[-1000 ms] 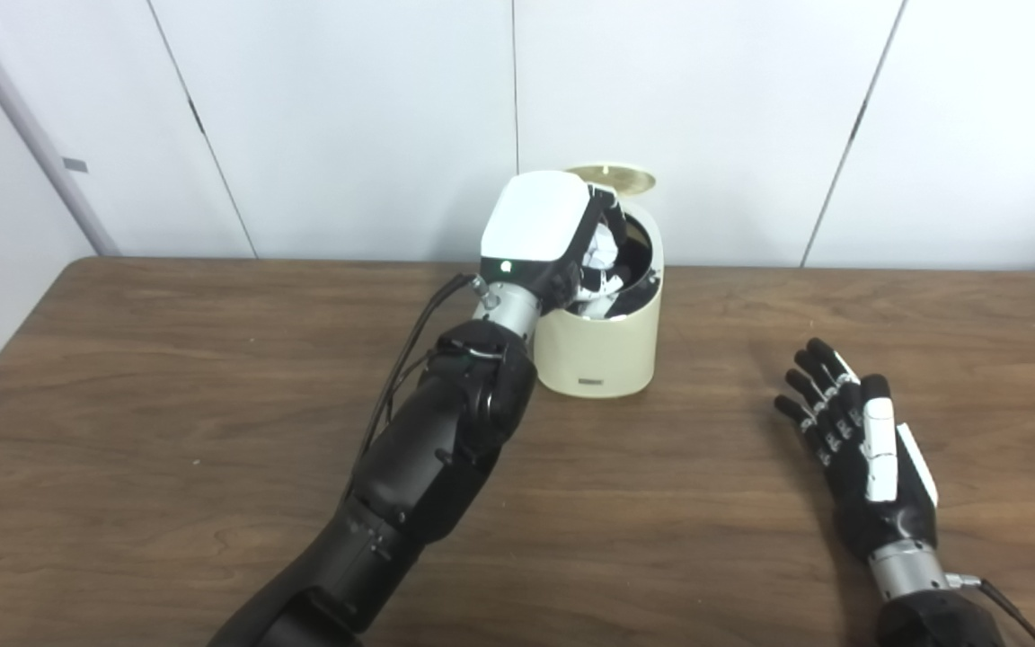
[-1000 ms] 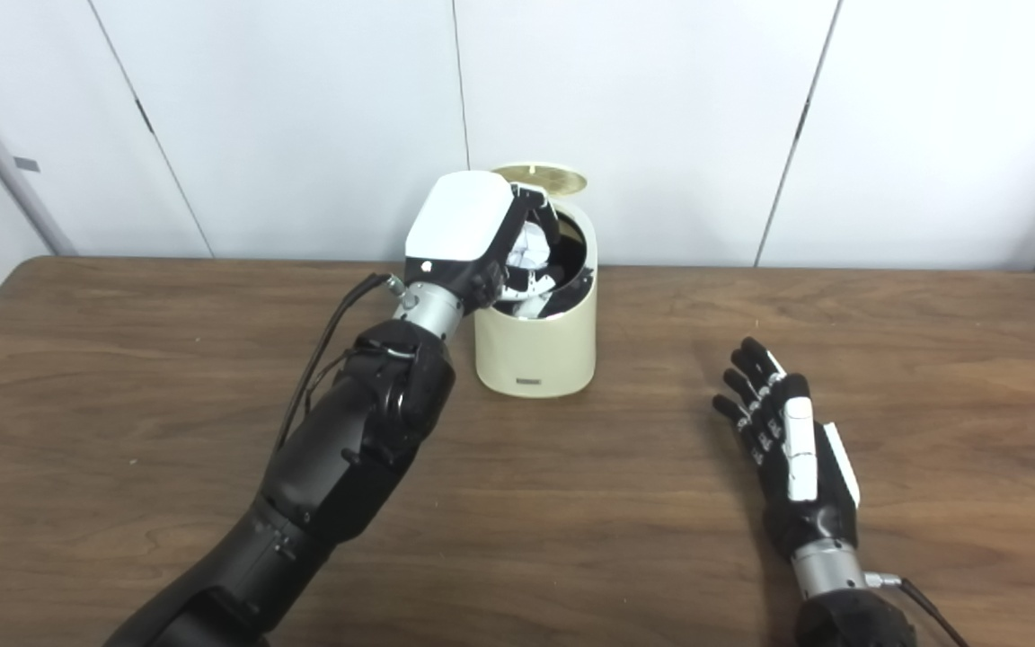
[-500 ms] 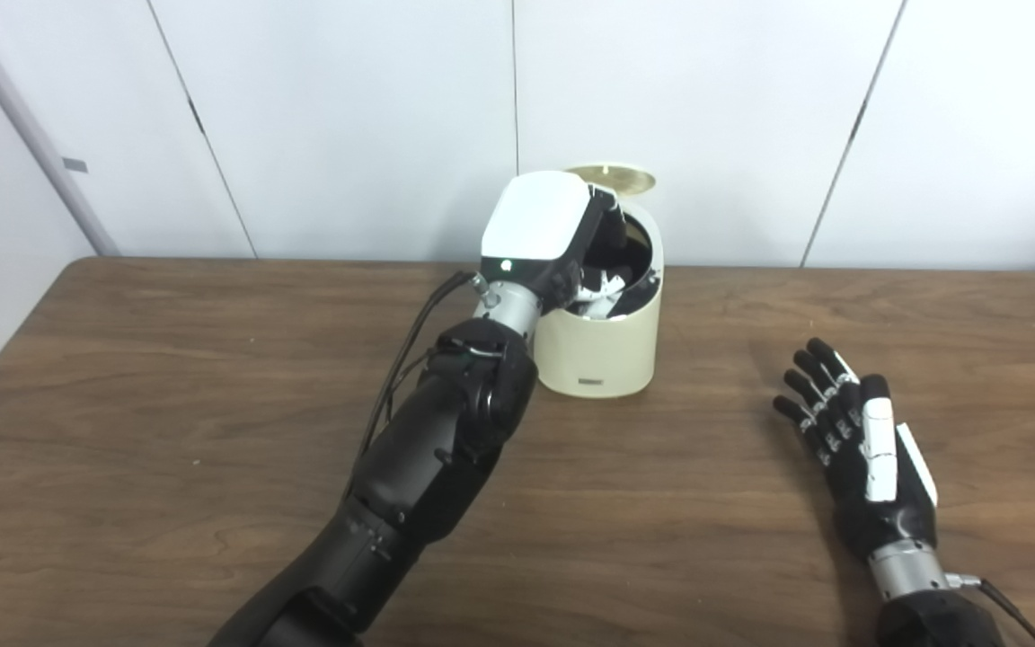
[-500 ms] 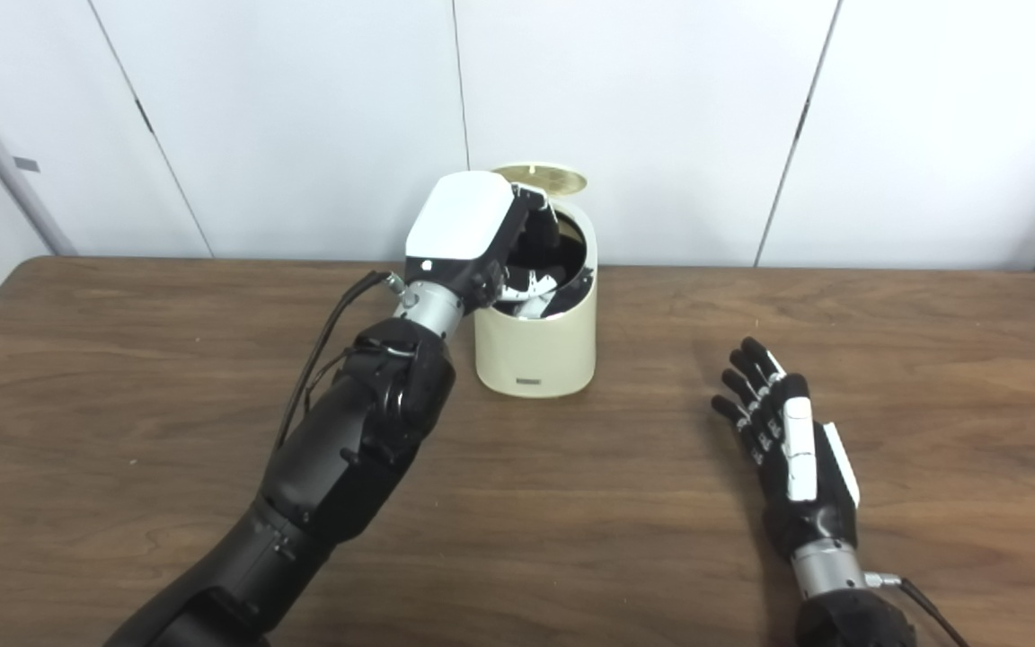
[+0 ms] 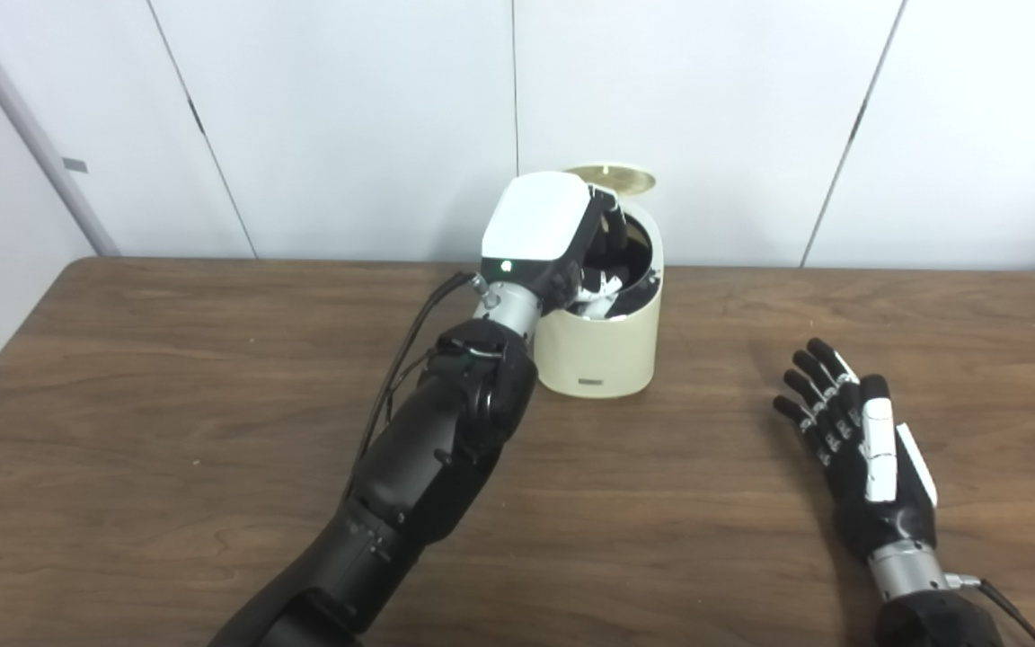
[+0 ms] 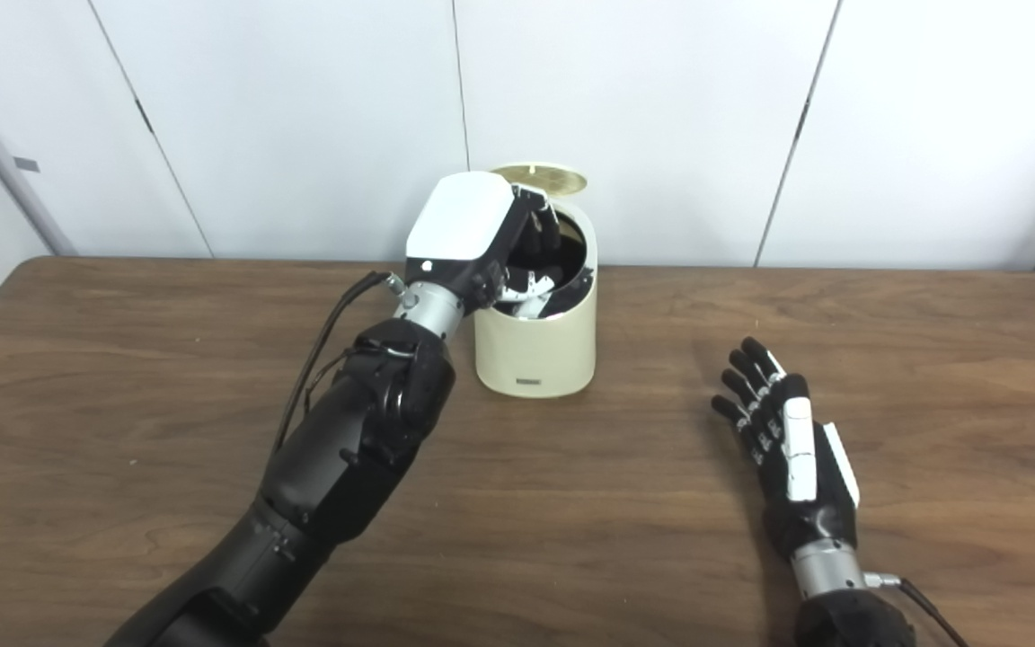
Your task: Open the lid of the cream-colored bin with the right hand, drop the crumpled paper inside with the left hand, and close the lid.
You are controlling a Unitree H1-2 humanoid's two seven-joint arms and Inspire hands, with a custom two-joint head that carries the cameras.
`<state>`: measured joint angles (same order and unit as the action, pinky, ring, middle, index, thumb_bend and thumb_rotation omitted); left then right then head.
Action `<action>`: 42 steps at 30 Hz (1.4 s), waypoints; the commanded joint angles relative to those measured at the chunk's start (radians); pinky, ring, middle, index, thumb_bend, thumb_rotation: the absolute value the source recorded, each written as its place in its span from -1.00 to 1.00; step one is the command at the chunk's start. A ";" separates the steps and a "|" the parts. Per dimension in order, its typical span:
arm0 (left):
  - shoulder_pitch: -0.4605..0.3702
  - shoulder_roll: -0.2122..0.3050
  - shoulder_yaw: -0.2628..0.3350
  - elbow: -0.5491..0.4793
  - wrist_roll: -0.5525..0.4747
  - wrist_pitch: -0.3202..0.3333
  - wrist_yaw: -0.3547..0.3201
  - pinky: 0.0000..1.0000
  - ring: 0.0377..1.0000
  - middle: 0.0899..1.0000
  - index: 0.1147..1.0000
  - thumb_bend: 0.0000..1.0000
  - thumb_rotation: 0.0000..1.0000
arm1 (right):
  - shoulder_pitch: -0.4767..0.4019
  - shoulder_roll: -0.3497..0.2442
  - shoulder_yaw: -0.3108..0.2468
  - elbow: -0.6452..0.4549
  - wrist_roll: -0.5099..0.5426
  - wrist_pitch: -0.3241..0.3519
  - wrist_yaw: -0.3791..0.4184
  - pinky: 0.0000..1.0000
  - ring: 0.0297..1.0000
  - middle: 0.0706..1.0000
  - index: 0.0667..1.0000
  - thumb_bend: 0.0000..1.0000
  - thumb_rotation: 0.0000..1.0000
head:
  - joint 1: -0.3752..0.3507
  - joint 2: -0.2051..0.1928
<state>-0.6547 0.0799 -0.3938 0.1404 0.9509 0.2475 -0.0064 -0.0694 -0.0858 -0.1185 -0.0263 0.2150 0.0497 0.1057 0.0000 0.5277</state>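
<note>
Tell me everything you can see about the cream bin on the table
The cream-colored bin is a small round container with smooth, plastic-looking walls and a small label near its base. It stands upright on the brown wooden table, at the far side near the white wall. Its round lid is tipped up at the back, leaving the dark inside open. The left hand is over the opening, fingers reaching in, with white showing below them. The right hand lies apart, open.
</note>
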 commanded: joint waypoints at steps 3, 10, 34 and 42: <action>0.008 0.004 0.019 -0.029 -0.039 -0.070 0.072 -0.10 -0.05 0.02 -0.17 0.01 -1.00 | 0.004 -0.005 -0.009 0.020 0.005 0.008 -0.007 0.68 0.82 0.82 0.83 -0.01 1.00 | 0.004 0.001; 0.035 0.021 0.050 -0.040 -0.080 -0.163 0.154 -0.37 -0.22 -0.03 -0.10 -0.06 -1.00 | -0.001 -0.011 -0.013 0.033 0.013 0.008 -0.001 0.68 0.84 0.84 0.85 -0.02 1.00 | 0.007 -0.003; 0.183 0.027 0.234 -0.220 -0.278 -0.275 0.210 -0.36 -0.19 -0.08 -0.14 -0.05 -1.00 | -0.022 -0.033 -0.011 0.063 0.018 0.001 0.008 0.74 0.84 0.85 0.86 -0.03 1.00 | 0.019 -0.009; 0.268 0.016 0.316 -0.290 -0.365 -0.282 0.223 -0.39 -0.18 -0.03 -0.15 -0.06 -1.00 | -0.027 -0.040 -0.006 0.065 0.009 0.002 0.006 0.73 0.84 0.84 0.86 -0.01 1.00 | 0.019 -0.008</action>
<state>-0.3729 0.0970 -0.0923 -0.1086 0.5968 -0.0113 0.1932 -0.0992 -0.1178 -0.1237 0.0180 0.2272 0.0429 0.1096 0.0184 0.5185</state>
